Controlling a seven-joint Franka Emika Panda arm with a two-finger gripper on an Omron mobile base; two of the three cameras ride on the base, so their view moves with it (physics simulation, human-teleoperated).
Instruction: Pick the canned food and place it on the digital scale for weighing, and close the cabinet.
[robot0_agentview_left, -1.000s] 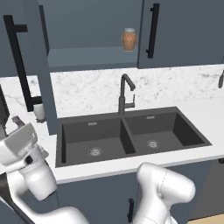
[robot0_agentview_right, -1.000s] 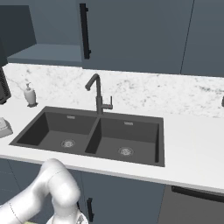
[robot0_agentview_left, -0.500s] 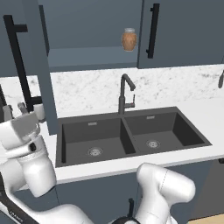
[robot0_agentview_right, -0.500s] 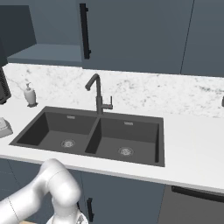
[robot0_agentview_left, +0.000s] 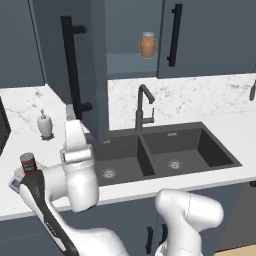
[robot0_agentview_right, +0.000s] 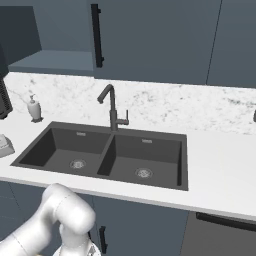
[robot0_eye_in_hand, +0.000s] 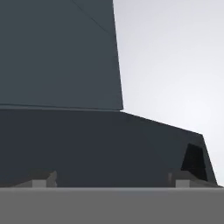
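Can (robot0_agentview_left: 28, 163) stands on the scale (robot0_agentview_left: 18, 181), at about 8 o'clock in the left base view; weighing step looks done. Cabinet (robot0_agentview_left: 82, 70) door hangs open at 11 o'clock, tan jar (robot0_agentview_left: 147, 45) on its shelf. Closing is left. Gripper (robot0_eye_in_hand: 112, 180) spread wide, empty, facing a dark cabinet panel.

Red-labelled canned food (robot0_agentview_left: 28, 163), slate-blue cabinet (robot0_agentview_left: 85, 65)
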